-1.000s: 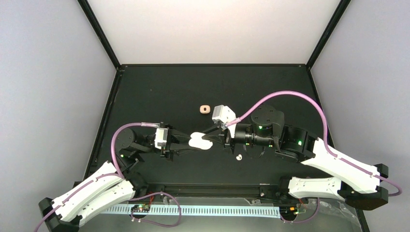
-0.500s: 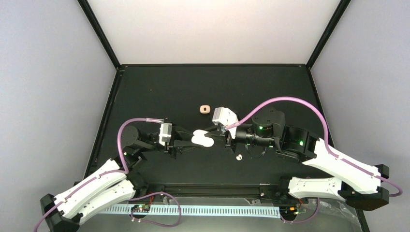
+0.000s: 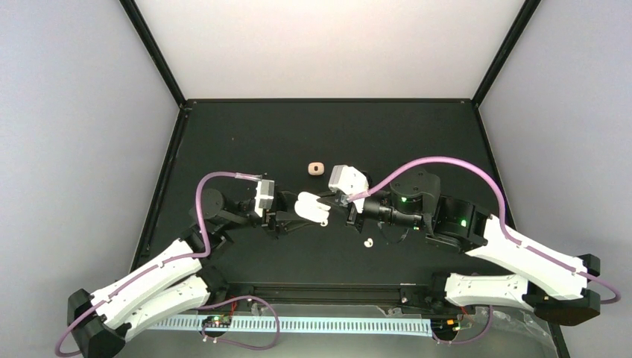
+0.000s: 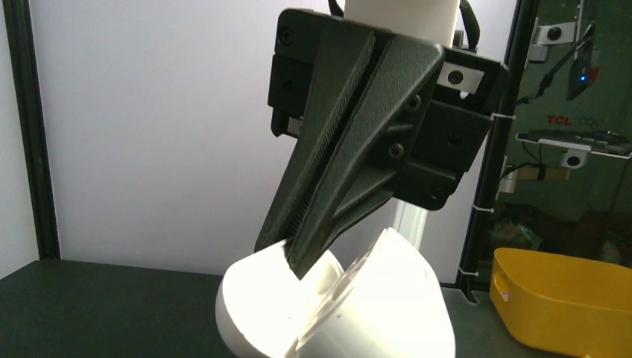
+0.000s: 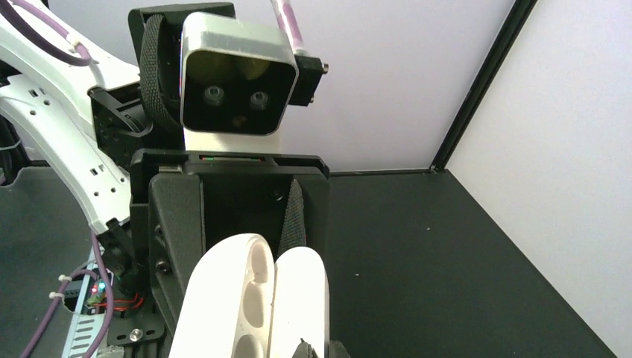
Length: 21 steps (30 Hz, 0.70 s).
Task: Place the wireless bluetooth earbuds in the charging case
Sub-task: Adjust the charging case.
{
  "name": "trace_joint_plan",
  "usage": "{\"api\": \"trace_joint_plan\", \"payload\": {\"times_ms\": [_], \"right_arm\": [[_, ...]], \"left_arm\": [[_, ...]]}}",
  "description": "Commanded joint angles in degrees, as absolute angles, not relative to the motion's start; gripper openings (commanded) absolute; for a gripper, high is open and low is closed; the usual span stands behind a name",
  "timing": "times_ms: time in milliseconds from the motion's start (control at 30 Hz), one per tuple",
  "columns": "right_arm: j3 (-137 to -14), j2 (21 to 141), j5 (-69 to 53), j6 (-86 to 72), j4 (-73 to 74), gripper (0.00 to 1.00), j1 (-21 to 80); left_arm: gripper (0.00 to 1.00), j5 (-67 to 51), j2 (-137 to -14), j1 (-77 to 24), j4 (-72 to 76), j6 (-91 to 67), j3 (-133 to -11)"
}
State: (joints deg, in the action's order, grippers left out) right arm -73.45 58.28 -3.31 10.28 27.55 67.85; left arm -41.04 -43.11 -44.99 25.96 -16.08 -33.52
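Pale matte walls point(image 3: 328, 45) close in a black surface point(image 3: 246, 142), and both arms meet above the middle of it.

The right claw point(image 4: 299, 257) comes down steeply with its two ribbed black fingers pressed together, tips dipped into the mouth of the charging case point(image 4: 257, 306). Whether an earbud is pinched between those tips cannot be seen. Meeting it from the other side, the left claw point(image 3: 296, 213) is clamped on the case, a finger on each flank. It holds the case clear of the surface with the hinge spread, open side turned toward the right arm. That hold looks chosen on purpose. It steadies a light, slippery shell so it cannot skate away, and it presents the sockets squarely to narrow fingertips.

The case is smooth glossy white plastic, rounded like a pebble. The two halves gape in a V, and one half shows scooped round hollows. I cannot tell whether those hollows are filled.

One earbud point(image 3: 367, 242), a tiny white speck, lies on the surface near the right arm's wrist and apart from the case, so at least that one is not yet seated. No other earbuds are visible. Farther back sits a small tan rounded block point(image 3: 316, 168), well apart from both claws.
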Motion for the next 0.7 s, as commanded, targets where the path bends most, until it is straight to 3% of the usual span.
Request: {"api": "trace_joint_plan", "payload": {"times_ms": [0,300,667], "right_arm": [[-71.5,56.5,-1.5,13.2,24.9,0.01,68.2],[-69.7,54.4,3.9,16.7,23.4,0.01,68.2],[-67.7,51.3,11.3,24.4,20.8,0.01,68.3]], "left_arm": [[0.41,-41.1,-44.0,-45.0,30.4,-19.3,-34.1],[0.51,-42.2,-43.7,-45.0,27.2,-22.6,-33.9],[0.61,-35.6,-42.8,-45.0,23.6,-35.8,-34.8]]}}
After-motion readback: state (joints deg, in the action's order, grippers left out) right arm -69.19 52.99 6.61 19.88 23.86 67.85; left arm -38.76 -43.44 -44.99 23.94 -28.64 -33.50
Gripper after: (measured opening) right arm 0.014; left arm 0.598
